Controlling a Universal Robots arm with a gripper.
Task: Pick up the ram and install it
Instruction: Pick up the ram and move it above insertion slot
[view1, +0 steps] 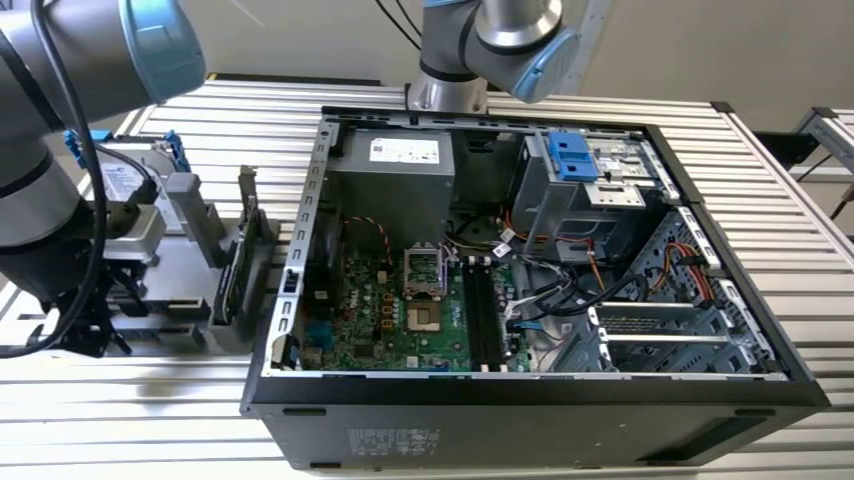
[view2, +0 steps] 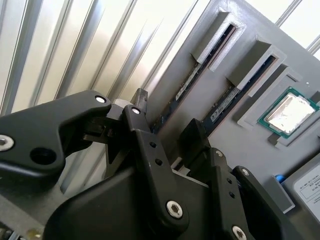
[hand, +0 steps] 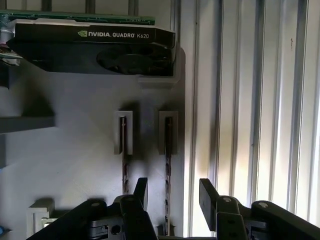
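The ram (hand: 168, 162), a thin dark circuit-board stick, stands on edge in a narrow slot of the grey plastic holder (hand: 75, 165), likely so its flat sides are free for a pinch. A second such stick (hand: 123, 167) sits in the neighbouring slot. Your black end effector (hand: 174, 189) is spread wide, a finger to either side of the ram, not touching it and holding nothing. In the exterior view, the black memory slots (view1: 483, 315) inside the open black computer case (view1: 534, 395) look bare.
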